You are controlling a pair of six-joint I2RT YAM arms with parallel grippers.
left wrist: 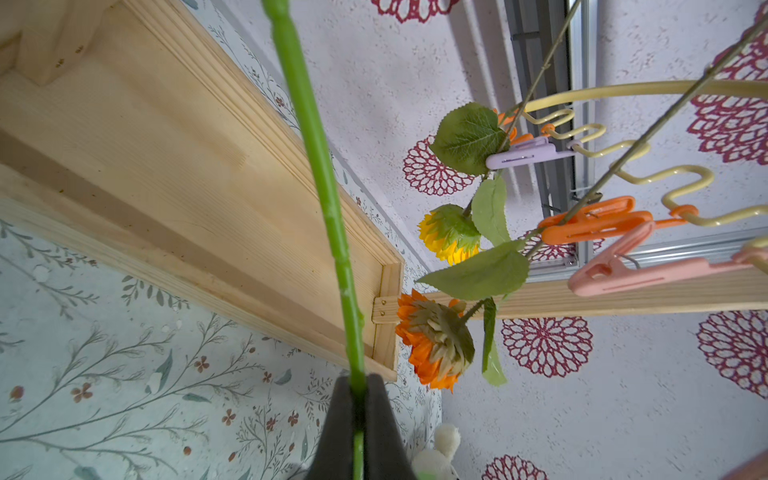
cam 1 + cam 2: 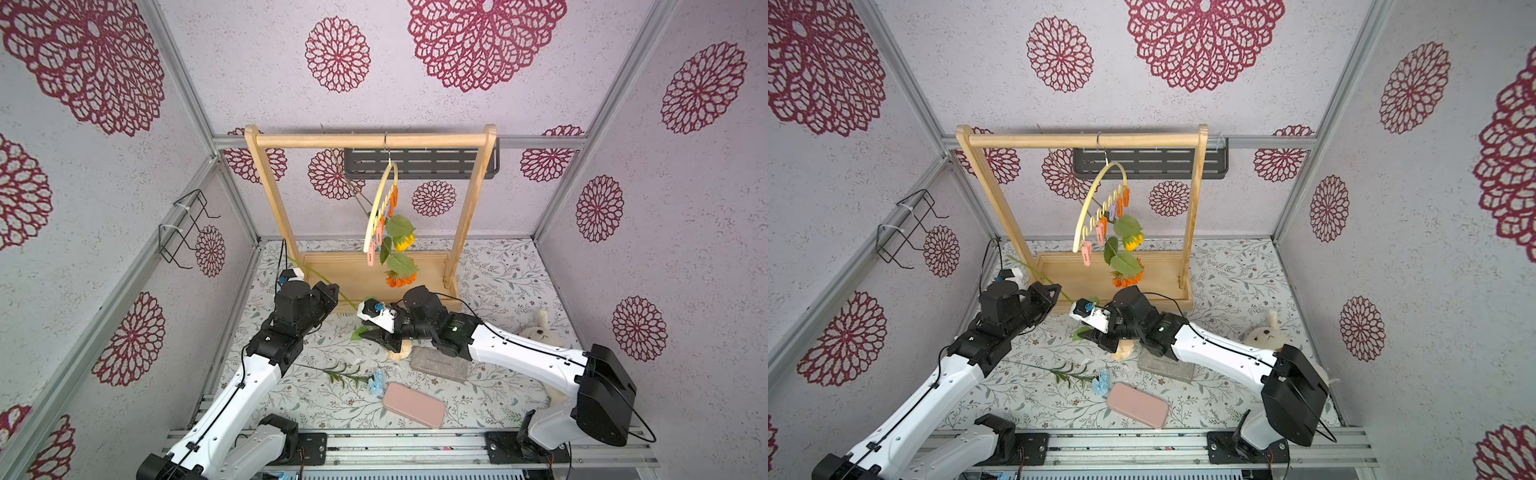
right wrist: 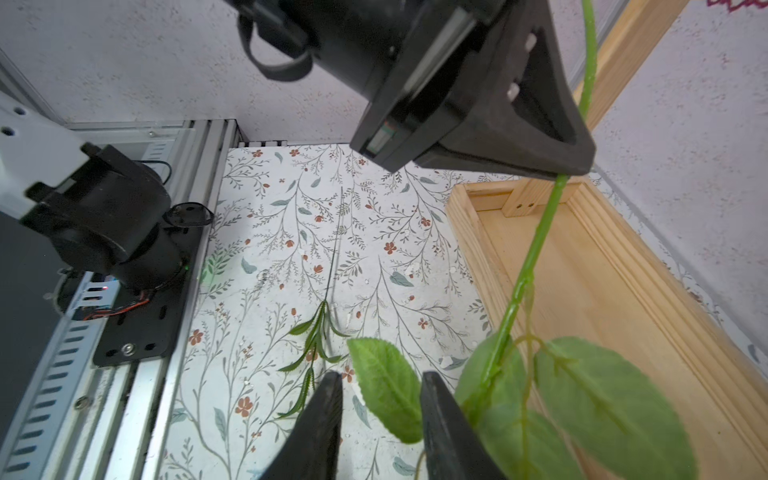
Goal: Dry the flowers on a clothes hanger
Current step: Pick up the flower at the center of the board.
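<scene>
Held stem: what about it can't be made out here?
Bloom: both top views, mostly hidden under the right arm.
Stem tip: left wrist view, cut off by the edge.
Stem's lower part: right wrist view, behind fingers and leaves.

Blue flower left of the pink case [image 2: 413, 405]; rack base [image 2: 345, 272], hanging flowers [image 2: 401, 279], grey block [image 2: 439, 364] across mid-table

1. Pale textured walls [image 2: 257, 62] bear crimson lace-like medallions, framed by aluminium posts [image 2: 183, 83].
2. Leafy-print table covering [image 2: 498, 270] carries a wooden rack frame [image 2: 324, 140].
3. Black slotted shelf [image 2: 419, 163] on back wall; black wire rack [image 2: 183, 226] on the side wall.
</scene>
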